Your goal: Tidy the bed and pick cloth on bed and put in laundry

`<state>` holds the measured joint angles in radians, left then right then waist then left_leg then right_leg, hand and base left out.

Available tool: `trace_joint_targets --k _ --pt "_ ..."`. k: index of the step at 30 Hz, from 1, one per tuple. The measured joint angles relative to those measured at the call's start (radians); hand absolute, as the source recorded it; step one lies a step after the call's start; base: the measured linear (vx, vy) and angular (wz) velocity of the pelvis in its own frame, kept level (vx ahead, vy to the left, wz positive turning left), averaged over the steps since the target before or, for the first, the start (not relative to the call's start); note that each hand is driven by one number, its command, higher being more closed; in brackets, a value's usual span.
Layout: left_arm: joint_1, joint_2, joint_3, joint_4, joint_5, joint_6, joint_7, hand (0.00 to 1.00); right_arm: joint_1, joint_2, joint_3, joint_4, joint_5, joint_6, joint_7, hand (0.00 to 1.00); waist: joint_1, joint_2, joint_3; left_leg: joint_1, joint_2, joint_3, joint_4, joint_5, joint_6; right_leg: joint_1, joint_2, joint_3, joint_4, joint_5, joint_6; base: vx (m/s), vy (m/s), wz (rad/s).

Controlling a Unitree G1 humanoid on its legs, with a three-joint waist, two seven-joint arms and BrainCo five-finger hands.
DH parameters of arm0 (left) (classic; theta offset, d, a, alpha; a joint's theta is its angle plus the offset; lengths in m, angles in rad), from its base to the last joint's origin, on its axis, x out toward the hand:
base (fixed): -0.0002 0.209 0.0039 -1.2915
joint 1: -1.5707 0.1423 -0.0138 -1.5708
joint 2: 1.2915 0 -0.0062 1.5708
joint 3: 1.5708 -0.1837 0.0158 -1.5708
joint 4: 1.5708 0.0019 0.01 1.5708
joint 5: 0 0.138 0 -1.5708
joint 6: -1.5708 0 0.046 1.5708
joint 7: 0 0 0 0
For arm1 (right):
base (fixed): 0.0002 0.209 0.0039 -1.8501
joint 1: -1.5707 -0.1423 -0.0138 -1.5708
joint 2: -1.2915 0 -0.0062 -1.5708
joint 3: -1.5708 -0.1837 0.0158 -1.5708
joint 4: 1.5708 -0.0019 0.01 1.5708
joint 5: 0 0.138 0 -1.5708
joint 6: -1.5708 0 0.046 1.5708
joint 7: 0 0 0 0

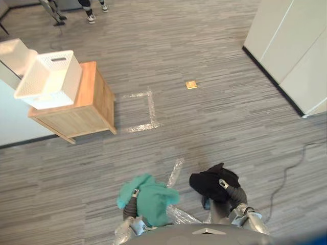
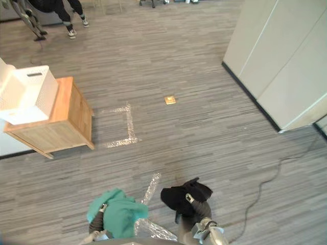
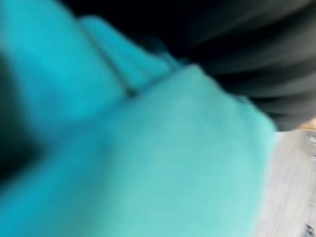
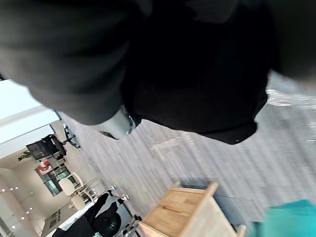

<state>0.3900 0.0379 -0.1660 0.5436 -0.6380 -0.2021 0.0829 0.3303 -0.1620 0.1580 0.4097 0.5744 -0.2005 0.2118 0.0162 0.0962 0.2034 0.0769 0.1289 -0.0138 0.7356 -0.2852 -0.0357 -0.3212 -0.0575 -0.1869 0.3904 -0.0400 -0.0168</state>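
A teal cloth (image 1: 153,200) hangs bunched over my left hand (image 1: 135,194) low in the eye views, and one fingertip pokes out of its folds. In the left wrist view the teal cloth (image 3: 173,163) lies right against the camera. A black cloth (image 1: 208,185) is bundled in my right hand (image 1: 223,182) just to the right of it. In the right wrist view a silver finger (image 4: 116,124) curls into the black cloth (image 4: 197,74). A white slotted laundry basket (image 1: 51,79) stands on a wooden cabinet (image 1: 92,109) at the far left, well away from both hands.
Grey plank floor lies between me and the cabinet, with a taped corner mark (image 1: 149,109) and a small tan square (image 1: 191,84) on it. White wall panels (image 1: 291,46) stand at the right. A person's legs (image 1: 92,10) show at the top left.
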Motion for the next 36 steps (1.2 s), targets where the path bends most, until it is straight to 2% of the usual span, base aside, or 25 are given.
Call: trace_joint_targets --k 1,3,5,6,7,9,11,13,15,17,18,19,20,21,22,23,24,25,27,29,30,32,34,35,36 --pt "-0.004 -0.001 -0.001 -0.001 0.003 -0.003 -0.011 1.0 0.006 -0.002 -0.001 0.0 -0.01 0.002 0.005 1.0 -0.001 0.017 0.007 -0.075 0.044 0.019 0.173 0.113 -0.01 0.08 0.026 -0.018 -0.055 -0.019 -0.023 0.42 -0.315 0.42" --pt "-0.018 -0.001 -0.001 -0.014 0.017 -0.008 -0.019 1.0 0.014 -0.002 -0.025 0.0 -0.011 -0.007 0.025 1.0 0.003 0.009 0.016 -0.188 0.033 0.043 0.31 0.077 -0.018 0.176 0.037 -0.025 -0.123 -0.034 -0.042 0.4 -0.251 0.2" --pt "-0.018 0.003 -0.002 -0.049 0.026 -0.012 -0.02 1.0 0.029 -0.007 -0.052 0.0 -0.012 -0.028 0.045 1.0 0.006 -0.005 0.027 -0.272 0.011 0.104 0.287 0.047 -0.023 0.257 0.037 -0.042 -0.199 -0.039 -0.049 0.34 -0.211 0.16" --pt "-0.019 0.006 -0.003 -0.062 0.026 -0.012 -0.021 1.0 0.039 -0.006 -0.061 -0.003 -0.013 -0.035 0.052 1.0 0.008 -0.012 0.031 -0.296 0.009 0.154 0.224 0.038 -0.02 0.293 0.037 -0.056 -0.234 -0.04 -0.05 0.29 -0.159 0.18" --pt "-0.02 0.009 -0.006 -0.082 0.025 -0.007 -0.021 1.0 0.063 -0.006 -0.067 -0.023 -0.028 -0.036 0.056 1.0 0.007 -0.019 0.036 -0.321 0.007 0.245 0.058 0.03 -0.017 0.346 0.04 -0.08 -0.287 -0.042 -0.052 0.29 -0.144 0.21" --pt "-0.021 0.008 -0.015 -0.095 0.025 -0.005 -0.019 1.0 0.083 -0.005 -0.067 -0.042 -0.042 -0.036 0.059 1.0 0.004 -0.026 0.04 -0.323 -0.009 0.322 -0.174 0.047 -0.012 0.385 0.043 -0.103 -0.328 -0.043 -0.045 0.33 -0.093 0.33" --pt "-0.029 0.003 -0.03 -0.098 0.025 -0.004 -0.009 1.0 0.099 -0.007 -0.063 -0.036 -0.049 -0.035 0.06 1.0 0.003 -0.03 0.044 -0.302 -0.04 0.39 -0.501 0.15 -0.012 0.435 0.05 -0.128 -0.362 -0.054 -0.024 0.41 -0.037 0.38" --pt "-0.031 0.003 -0.029 -0.098 0.022 -0.007 0.008 1.0 0.099 -0.01 -0.046 -0.019 -0.048 -0.035 0.064 1.0 0.007 -0.032 0.048 -0.304 -0.029 0.408 -0.63 0.214 -0.014 0.481 0.06 -0.143 -0.379 -0.072 0.002 0.36 0.036 0.2" --pt "-0.037 0.003 -0.029 -0.093 0.02 -0.008 0.01 1.0 0.088 -0.021 -0.025 -0.019 -0.049 -0.036 0.07 1.0 0.022 -0.029 0.049 -0.302 -0.008 0.451 -0.631 0.232 -0.006 0.53 0.058 -0.149 -0.38 -0.121 0.031 0.46 0.12 0.11" --pt "-0.041 0.006 -0.019 -0.096 0.022 -0.009 0.003 1.0 0.056 -0.025 0.009 0.009 -0.05 -0.036 0.07 1.0 0.04 -0.047 0.042 -0.286 -0.028 0.497 -0.599 0.341 0.08 0.556 0.009 -0.159 -0.342 -0.213 0.075 0.56 0.219 0.14" --pt "-0.04 0.008 -0.017 -0.105 0.023 -0.009 0.003 1.0 0.043 -0.025 0.013 0.017 -0.05 -0.036 0.07 1.0 0.044 -0.057 0.041 -0.29 -0.045 0.507 -0.581 0.34 0.114 0.555 -0.019 -0.165 -0.313 -0.24 0.093 0.5 0.198 0.23" --pt "-0.038 0.012 0.0 -0.123 0.038 -0.01 0.003 1.0 0.024 -0.023 0.014 0.026 -0.05 -0.035 0.068 1.0 0.05 -0.079 0.038 -0.278 -0.094 0.513 -0.562 0.292 0.146 0.544 -0.083 -0.187 -0.223 -0.264 0.149 0.55 0.211 0.44" --pt "-0.044 0.003 0.014 -0.111 0.056 -0.006 0.005 1.0 0.006 -0.024 0.011 0.038 -0.05 -0.035 0.067 1.0 0.05 -0.085 0.039 -0.257 -0.133 0.498 -0.547 0.26 0.177 0.495 -0.157 -0.204 -0.038 -0.269 0.224 0.57 0.231 0.52" --pt "-0.049 0.006 0.021 -0.106 0.071 -0.005 0.004 1.0 -0.01 -0.024 0.008 0.043 -0.05 -0.034 0.066 1.0 0.05 -0.09 0.04 -0.244 -0.147 0.491 -0.54 0.243 0.182 0.459 -0.191 -0.21 0.08 -0.259 0.226 0.55 0.248 0.69" --pt "-0.055 0.016 0.029 -0.1 0.1 -0.003 0.001 1.0 -0.037 -0.016 0.007 0.043 -0.05 -0.035 0.063 1.0 0.046 -0.101 0.045 -0.202 -0.179 0.454 -0.544 0.198 0.181 0.374 -0.256 -0.216 0.334 -0.184 0.148 0.43 0.187 0.68" --pt "-0.058 0.022 0.03 -0.1 0.118 -0.002 0.0 1.0 -0.045 -0.004 0.007 0.043 -0.05 -0.035 0.061 1.0 0.036 -0.108 0.049 -0.177 -0.191 0.427 -0.544 0.181 0.183 0.341 -0.279 -0.195 0.44 -0.148 0.133 0.54 0.168 1.11" --pt "-0.066 0.044 0.029 -0.093 0.142 0.0 0.002 1.0 -0.052 0.013 0.01 0.043 -0.051 -0.036 0.06 1.0 0.024 -0.129 0.059 -0.124 -0.204 0.369 -0.545 0.152 0.183 0.286 -0.27 -0.135 0.584 -0.153 0.146 0.57 0.081 1.33" --pt "-0.066 0.059 0.019 -0.087 0.148 0.003 0.003 1.0 -0.046 0.027 0.011 0.043 -0.053 -0.036 0.058 1.0 0.022 -0.132 0.061 -0.066 -0.205 0.309 -0.563 0.134 0.18 0.239 -0.236 -0.115 0.628 -0.19 0.128 0.59 0.044 1.36" --pt "-0.06 0.07 -0.006 -0.088 0.148 0.003 0.004 1.0 -0.029 0.03 0.011 0.035 -0.052 -0.045 0.055 1.0 -0.005 -0.126 0.064 0.018 -0.201 0.219 -0.601 0.127 0.177 0.168 -0.186 -0.097 0.581 -0.231 0.098 0.58 -0.036 1.47" --pt "-0.061 0.076 -0.022 -0.087 0.147 0.003 0.005 1.0 -0.01 0.029 0.01 0.017 -0.049 -0.052 0.055 1.0 -0.022 -0.13 0.066 0.083 -0.194 0.149 -0.619 0.124 0.173 0.102 -0.156 -0.075 0.426 -0.245 0.088 0.59 -0.119 1.46" --pt "-0.062 0.076 -0.027 -0.086 0.147 0.003 0.004 1.0 -0.005 0.029 0.01 0.018 -0.048 -0.057 0.058 1.0 -0.03 -0.123 0.07 0.116 -0.176 0.103 -0.618 0.116 0.159 0.078 -0.121 -0.039 0.25 -0.227 0.087 0.63 -0.204 1.28" --pt "-0.06 0.088 -0.033 -0.083 0.148 0.0 0.0 1.0 0.002 0.034 0.01 0.016 -0.046 -0.064 0.063 1.0 -0.026 -0.124 0.07 0.154 -0.15 0.055 -0.616 0.088 0.115 0.055 -0.081 0.04 -0.04 -0.115 0.099 0.47 -0.19 1.15" --pt "-0.038 0.109 -0.036 -0.062 0.148 -0.015 -0.012 1.0 -0.002 0.041 0.016 0.009 -0.043 -0.068 0.071 1.0 -0.019 -0.152 0.082 0.23 -0.141 0.035 -0.611 0.009 0.05 0.037 -0.095 0.12 -0.235 -0.003 0.116 0.61 -0.354 0.97" --pt "-0.022 0.116 -0.035 -0.058 0.148 -0.021 -0.012 1.0 -0.001 0.042 0.021 0.009 -0.043 -0.068 0.071 1.0 -0.015 -0.161 0.082 0.258 -0.142 0.031 -0.608 -0.022 0.032 0.035 -0.101 0.123 -0.238 0.0 0.115 0.67 -0.423 0.74" --pt "0.002 0.139 -0.03 -0.059 0.148 -0.032 -0.011 1.0 0.0 0.036 0.037 0.014 -0.044 -0.068 0.07 1.0 -0.012 -0.177 0.074 0.305 -0.139 0.02 -0.585 -0.087 0.007 0.034 -0.097 0.13 -0.201 0.099 0.091 0.44 -0.292 0.35"
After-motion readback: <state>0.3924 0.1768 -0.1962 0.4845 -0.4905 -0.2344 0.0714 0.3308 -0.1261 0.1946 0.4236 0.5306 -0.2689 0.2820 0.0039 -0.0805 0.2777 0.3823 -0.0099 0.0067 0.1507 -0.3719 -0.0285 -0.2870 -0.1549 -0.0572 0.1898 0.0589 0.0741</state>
